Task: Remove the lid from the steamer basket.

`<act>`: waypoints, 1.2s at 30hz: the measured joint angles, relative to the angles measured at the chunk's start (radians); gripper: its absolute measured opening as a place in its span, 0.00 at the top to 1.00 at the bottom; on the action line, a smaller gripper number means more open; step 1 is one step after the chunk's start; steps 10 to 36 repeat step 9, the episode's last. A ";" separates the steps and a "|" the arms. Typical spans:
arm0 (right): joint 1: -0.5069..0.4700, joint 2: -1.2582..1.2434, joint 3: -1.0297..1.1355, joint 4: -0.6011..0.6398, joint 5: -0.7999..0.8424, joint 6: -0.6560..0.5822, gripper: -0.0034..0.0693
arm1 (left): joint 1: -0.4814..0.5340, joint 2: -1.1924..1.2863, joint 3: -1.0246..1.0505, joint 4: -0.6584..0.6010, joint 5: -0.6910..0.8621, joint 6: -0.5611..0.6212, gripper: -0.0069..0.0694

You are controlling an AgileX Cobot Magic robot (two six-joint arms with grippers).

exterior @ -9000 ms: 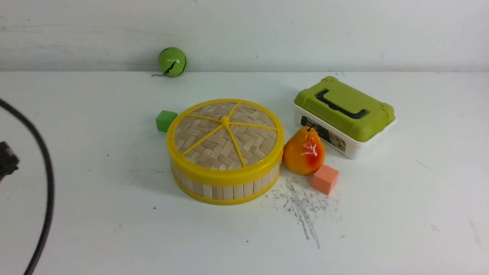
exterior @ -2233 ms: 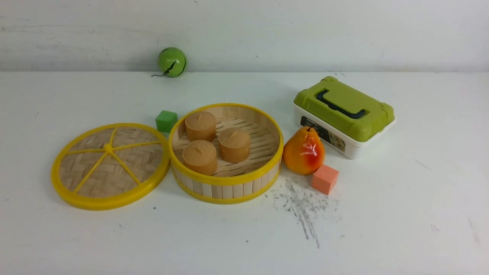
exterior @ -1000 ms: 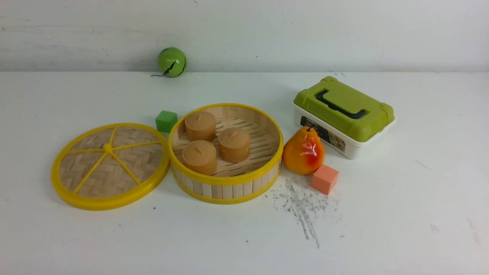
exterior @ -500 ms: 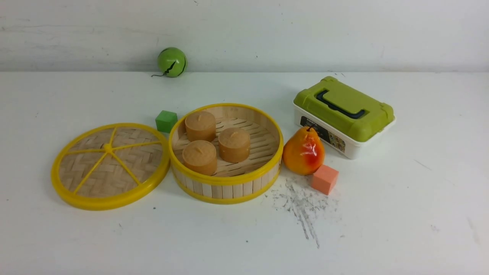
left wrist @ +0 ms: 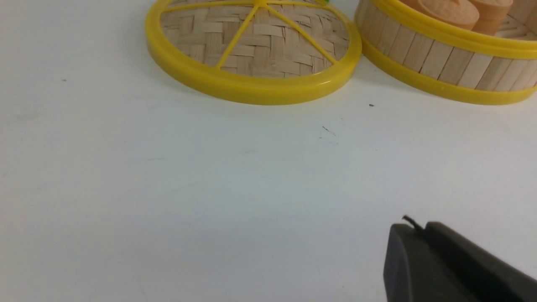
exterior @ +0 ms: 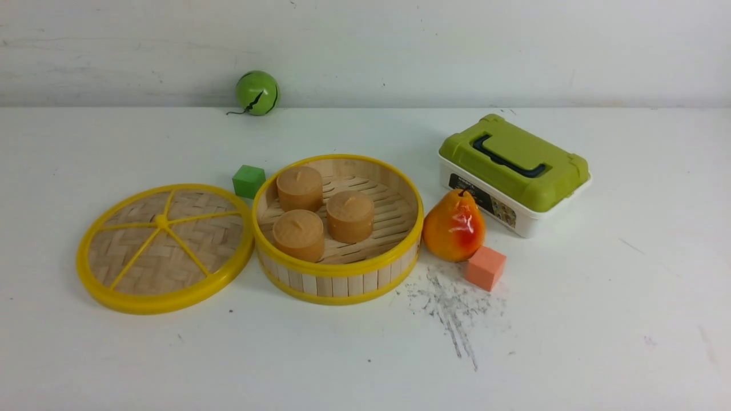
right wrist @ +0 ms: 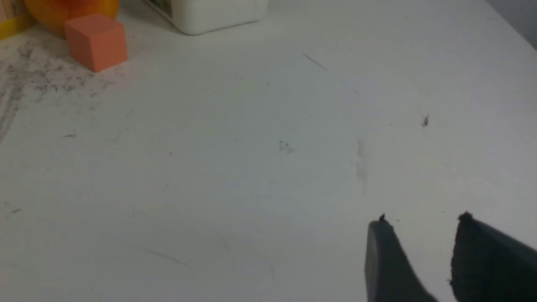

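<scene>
Since nine seconds ago the lid (exterior: 165,248) has come off the basket (exterior: 338,268) and the black cable at the left edge has gone; over the last two seconds nothing on the table (exterior: 599,319) has shifted. The lid lies flat on the table to the left of the basket, its yellow rim just touching or nearly touching the basket's wall. The basket stands open with three brown round cakes (exterior: 321,212) on its slatted floor. A green cube (exterior: 248,181) sits just behind the gap between lid and basket. A pear (exterior: 454,226) stands just to the right of the basket, with an orange cube (exterior: 486,268) in front of it and a white box with a green top (exterior: 514,172) behind it. A green ball (exterior: 257,92) rests by the back wall.

Neither arm shows in the front view. In the left wrist view the left gripper (left wrist: 419,235) hangs over bare table near the lid, its fingers closed together, holding nothing. In the right wrist view the right gripper (right wrist: 421,228) has a narrow gap between its fingers, empty, over bare table well apart from the orange cube
</scene>
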 joint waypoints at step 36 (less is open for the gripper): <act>0.000 0.000 0.000 0.000 0.000 0.000 0.62 | 0.000 0.000 0.000 0.000 0.000 0.000 0.86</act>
